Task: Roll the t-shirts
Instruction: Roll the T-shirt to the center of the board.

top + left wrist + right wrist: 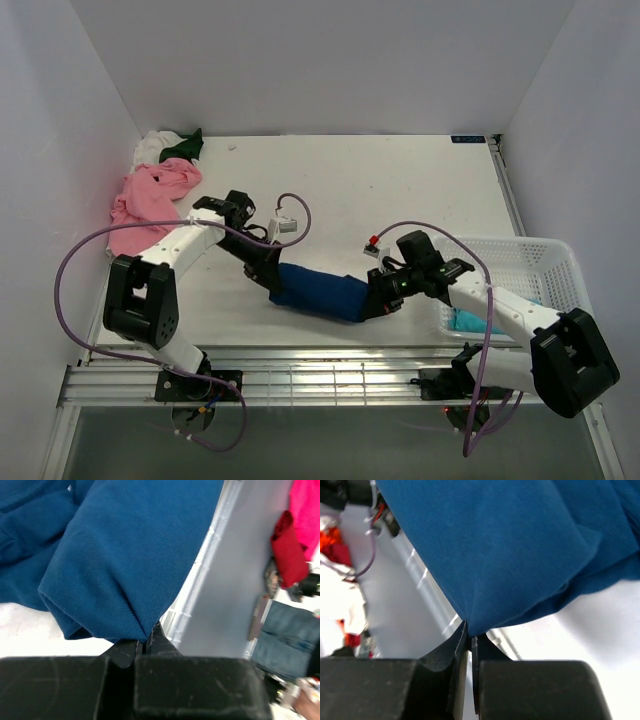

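Left claw and right claw each pinch only a thin edge of the blue t-shirt, which could slip loose.

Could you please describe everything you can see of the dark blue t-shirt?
The dark blue t-shirt is soft knit cloth, bunched into a long, creased bundle held up over the white table near its front edge. The left gripper pinches its left end, the right gripper its right end. No print shows.
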`<action>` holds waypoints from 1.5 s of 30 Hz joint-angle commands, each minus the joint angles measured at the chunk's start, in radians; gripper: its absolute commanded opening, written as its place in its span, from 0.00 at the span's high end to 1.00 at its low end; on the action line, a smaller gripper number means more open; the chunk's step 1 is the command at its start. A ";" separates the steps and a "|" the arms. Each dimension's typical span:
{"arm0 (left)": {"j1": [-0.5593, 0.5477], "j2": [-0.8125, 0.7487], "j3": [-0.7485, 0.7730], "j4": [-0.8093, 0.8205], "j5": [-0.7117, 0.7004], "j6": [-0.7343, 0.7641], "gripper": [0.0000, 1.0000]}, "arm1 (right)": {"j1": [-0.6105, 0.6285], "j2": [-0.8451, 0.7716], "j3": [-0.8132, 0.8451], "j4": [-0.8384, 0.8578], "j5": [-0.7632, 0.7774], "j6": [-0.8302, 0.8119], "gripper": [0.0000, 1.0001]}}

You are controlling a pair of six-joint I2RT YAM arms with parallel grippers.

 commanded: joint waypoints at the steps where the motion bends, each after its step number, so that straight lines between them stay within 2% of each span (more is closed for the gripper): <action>1: 0.006 0.070 0.078 -0.112 0.053 0.042 1.00 | -0.005 -0.002 0.031 -0.129 -0.130 -0.031 0.92; 5: 0.010 0.236 0.199 -0.130 0.066 -0.027 1.00 | -0.075 0.082 0.083 -0.115 -0.138 -0.048 0.92; 10: 0.021 0.357 0.337 -0.133 0.039 -0.083 1.00 | -0.143 0.191 0.141 -0.078 -0.164 -0.048 0.91; 12: 0.024 0.401 0.362 -0.140 0.020 -0.094 1.00 | -0.149 0.211 0.158 -0.077 -0.155 -0.046 0.87; 13: 0.024 0.417 0.367 -0.140 0.013 -0.100 1.00 | -0.158 0.220 0.160 -0.080 -0.142 -0.036 0.78; 15: 0.026 0.454 0.374 -0.141 0.004 -0.124 1.00 | -0.169 0.210 0.168 -0.080 -0.109 -0.023 0.69; 16: 0.026 0.463 0.376 -0.143 0.006 -0.132 1.00 | -0.177 0.182 0.174 -0.080 -0.092 -0.016 0.62; 17: 0.026 0.471 0.379 -0.149 0.009 -0.132 1.00 | -0.178 0.167 0.186 -0.081 -0.052 -0.017 0.60; 24: 0.026 0.461 0.354 -0.173 0.024 -0.097 0.98 | -0.180 0.102 0.235 -0.086 0.060 -0.020 0.51; 29: 0.026 0.440 0.308 -0.204 0.038 -0.049 0.95 | -0.180 0.162 0.246 -0.041 0.141 -0.029 0.50; 33: 0.026 0.422 0.264 -0.207 0.036 -0.026 0.92 | -0.171 0.246 0.287 0.095 0.128 -0.011 0.47; 35: 0.024 0.420 0.244 -0.209 0.035 -0.022 0.88 | -0.156 0.318 0.330 0.101 0.120 -0.026 0.46; 37: 0.026 0.419 0.236 -0.212 0.026 -0.014 0.82 | -0.120 0.387 0.356 0.074 0.106 -0.067 0.48; 38: 0.026 0.419 0.230 -0.213 0.021 -0.011 0.73 | -0.110 0.404 0.358 0.072 0.079 -0.075 0.50; 39: 0.026 0.411 0.227 -0.213 0.013 -0.005 0.69 | -0.102 0.414 0.346 0.081 0.059 -0.075 0.53; 41: 0.026 0.400 0.227 -0.201 0.006 -0.008 0.61 | -0.099 0.420 0.313 0.107 0.039 -0.053 0.67; 43: 0.024 0.379 0.228 -0.196 0.000 -0.006 0.59 | -0.099 0.396 0.270 0.108 0.054 -0.057 0.79; 45: 0.026 0.363 0.228 -0.195 -0.007 -0.003 0.57 | -0.100 0.372 0.241 0.109 0.065 -0.066 0.85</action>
